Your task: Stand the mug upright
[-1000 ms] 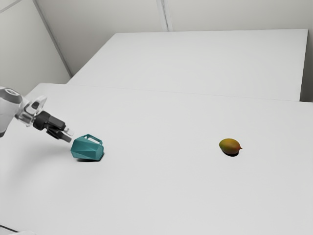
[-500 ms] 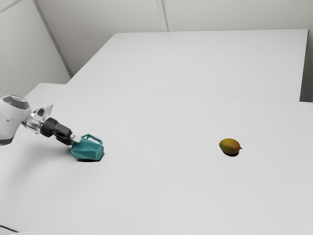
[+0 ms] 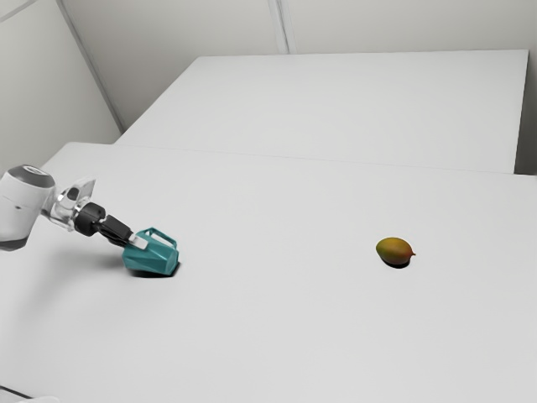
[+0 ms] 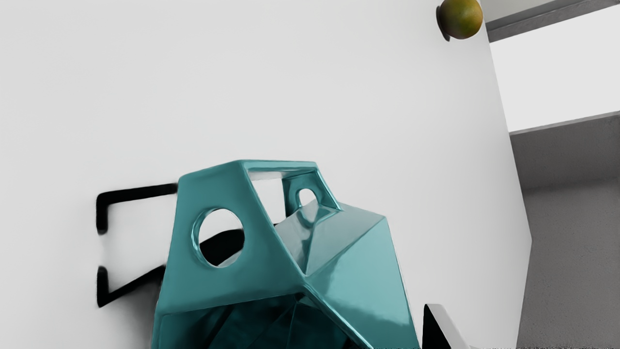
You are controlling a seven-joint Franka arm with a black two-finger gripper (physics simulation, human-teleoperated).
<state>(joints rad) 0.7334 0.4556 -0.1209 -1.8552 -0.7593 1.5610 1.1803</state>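
Pale walls (image 3: pixel 193 25) back the white table (image 3: pixel 294 336) — mug (image 3: pixel 156 259) on its side, tool (image 3: pixel 140 243) at it — spread I can't tell.

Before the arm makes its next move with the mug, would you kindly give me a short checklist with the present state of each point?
1. Mug standing upright: not ok, it lies on its side.
2. Gripper at the mug: ok, its tip overlaps the mug in the exterior view.
3. Firm grip on the mug confirmed: cannot tell.
4. Mug's interior free of contents: cannot tell, it is dark and partly cut off.
5. Mango clear of the mug: ok, well apart.
6. Bare tabletop beside the mug for standing it up: ok.
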